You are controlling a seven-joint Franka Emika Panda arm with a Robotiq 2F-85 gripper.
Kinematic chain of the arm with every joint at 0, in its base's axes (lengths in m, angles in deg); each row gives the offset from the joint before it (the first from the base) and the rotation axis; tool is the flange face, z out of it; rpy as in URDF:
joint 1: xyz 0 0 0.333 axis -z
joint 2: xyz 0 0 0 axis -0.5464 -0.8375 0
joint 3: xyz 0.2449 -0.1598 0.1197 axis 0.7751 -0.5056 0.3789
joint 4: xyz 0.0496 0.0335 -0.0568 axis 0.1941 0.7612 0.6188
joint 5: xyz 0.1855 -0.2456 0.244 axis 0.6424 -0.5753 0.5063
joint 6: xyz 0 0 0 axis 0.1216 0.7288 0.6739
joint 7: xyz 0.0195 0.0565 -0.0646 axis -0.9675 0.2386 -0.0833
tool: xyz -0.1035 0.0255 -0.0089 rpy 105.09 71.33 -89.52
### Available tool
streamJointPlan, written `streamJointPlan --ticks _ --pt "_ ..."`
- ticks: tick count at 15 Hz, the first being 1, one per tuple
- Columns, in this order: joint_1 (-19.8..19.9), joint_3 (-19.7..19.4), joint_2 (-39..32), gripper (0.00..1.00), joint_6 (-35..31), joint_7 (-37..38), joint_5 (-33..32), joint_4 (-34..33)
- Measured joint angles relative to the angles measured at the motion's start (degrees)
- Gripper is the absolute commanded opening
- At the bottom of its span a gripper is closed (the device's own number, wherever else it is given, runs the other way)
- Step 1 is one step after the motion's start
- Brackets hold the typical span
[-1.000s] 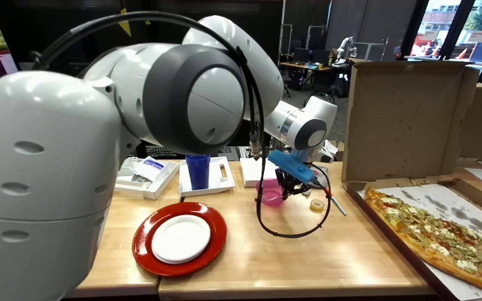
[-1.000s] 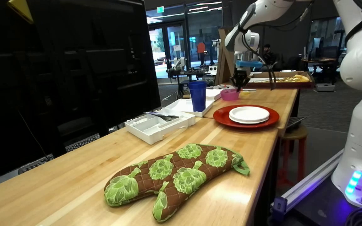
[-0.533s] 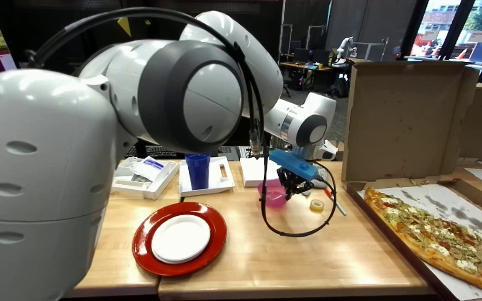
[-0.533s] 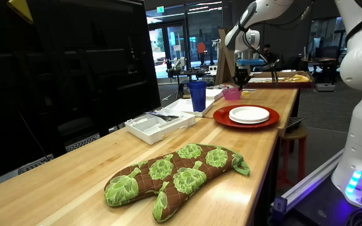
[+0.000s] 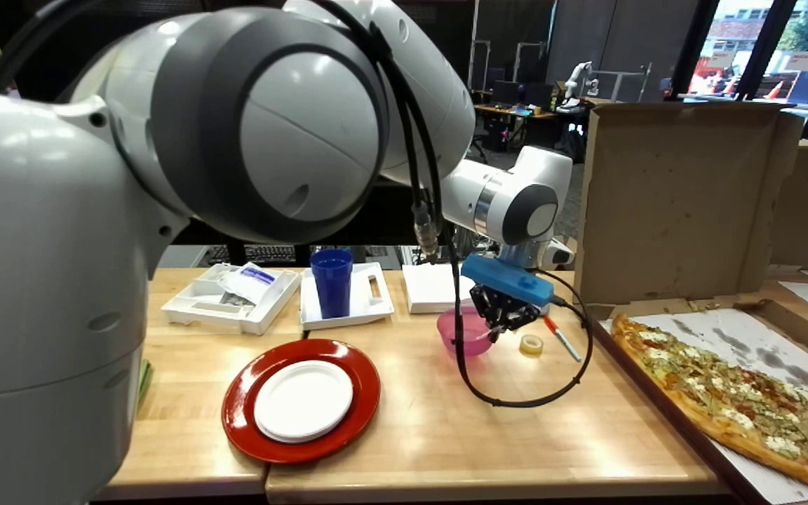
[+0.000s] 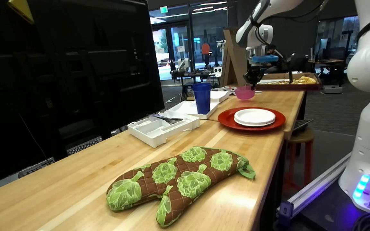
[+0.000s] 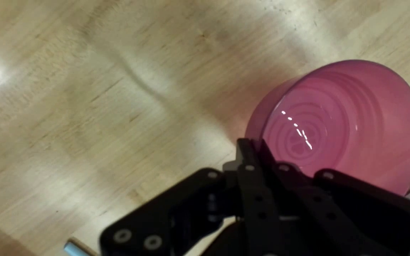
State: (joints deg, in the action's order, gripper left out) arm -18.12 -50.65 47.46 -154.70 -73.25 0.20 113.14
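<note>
A translucent pink bowl [image 7: 368,117] fills the right of the wrist view, its near wall pinched by my gripper [image 7: 256,143]. One finger is inside the rim and one outside, with the thin wall between the tips. In both exterior views the gripper [image 5: 495,332] points down at the bowl's [image 5: 475,328] edge. The bowl [image 6: 244,93] looks slightly tilted and seems to hang just over the wooden table, though the gap beneath it is hard to judge. Beside it lies a tape roll [image 5: 531,344], and a marker with a red end [image 5: 564,340] is farther right.
A red plate [image 5: 241,410] bears white plates [image 5: 304,401]. A blue cup [image 5: 332,284] stands on a white tray [image 5: 381,308]. An opened pizza box [image 5: 684,203] holds pizza [image 5: 734,400]. An oven mitt [image 6: 185,179] lies at the table's near end. A black cable loops below the wrist.
The gripper and the pink bowl have moved together, rightward in both exterior views. The bowl sits higher in an exterior view than before. The arm's elbow has swung left; other objects stay put.
</note>
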Motion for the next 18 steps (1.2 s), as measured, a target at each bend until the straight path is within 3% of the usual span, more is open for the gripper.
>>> streamJointPlan --ticks 9,18 --pt "2.04 0.0 6.59 0.01 -7.38 -14.8 0.42 13.66" --pt "2.0 -0.19 17.63 0.01 -8.73 -24.24 1.6 25.42"
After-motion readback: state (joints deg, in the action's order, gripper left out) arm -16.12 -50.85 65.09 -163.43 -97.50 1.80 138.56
